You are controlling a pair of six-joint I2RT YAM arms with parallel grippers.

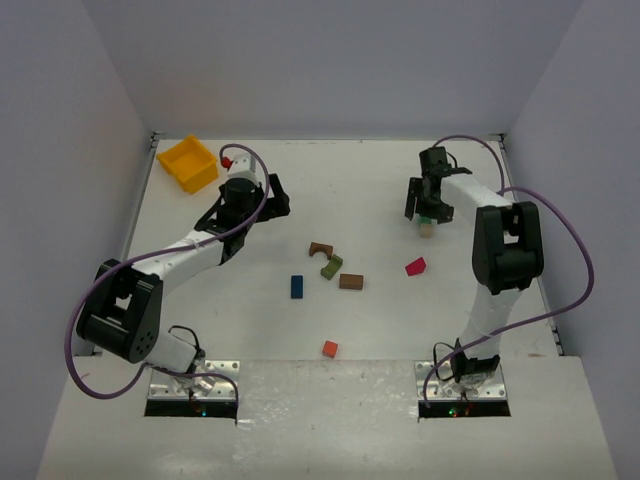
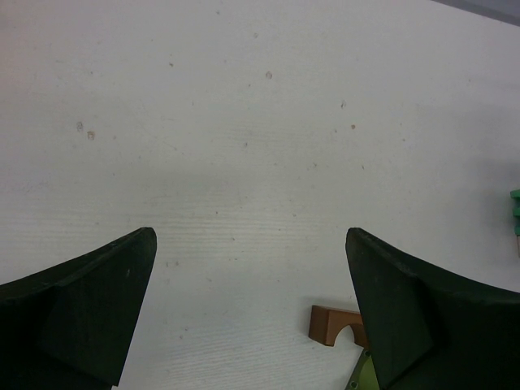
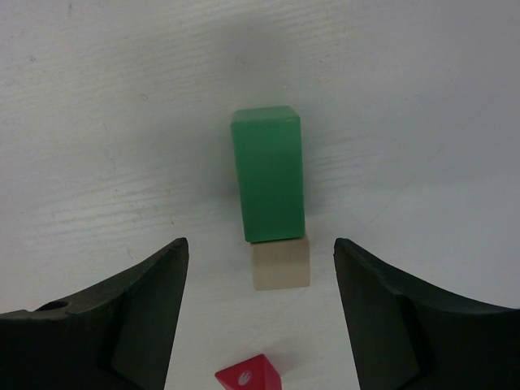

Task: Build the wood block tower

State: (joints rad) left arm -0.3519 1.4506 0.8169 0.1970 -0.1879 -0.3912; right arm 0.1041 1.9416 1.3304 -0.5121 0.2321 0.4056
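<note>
**Wooden pair at the far right, six pieces loose**

We found the wood block tower (image 1: 427,222) to be no more than two pieces at the far right of the table (image 1: 400,330). They were a green block (image 3: 268,175) and a pale block (image 3: 280,264), touching end to end. In the right wrist view the green one lay beyond the pale one, and from overhead it showed above it. Whether it stood on the pale cube or merely lay against it, we could not tell.

The right gripper (image 3: 260,241) hung over this pair with its jaws parted, one to each side. Bare table showed between each finger and the wood, and it grasped nothing. The magenta block (image 1: 415,266) lay near the pair but apart from it, on the side toward the arm bases.

The left gripper (image 2: 250,240) was spread wide and empty above bare table on the left half, with the yellow bin (image 1: 188,163) beyond it in the far left corner. In its wrist view a brown arch (image 2: 333,325) showed just beside the finger at the right of that view.

Around the middle of the table we counted that brown arch, a green arch (image 1: 331,266) just beside it, a brown block (image 1: 351,281) near the green arch, and a blue block (image 1: 297,286) to their left. An orange-red block (image 1: 330,348) sat alone nearer the bases, well apart from the rest.
</note>
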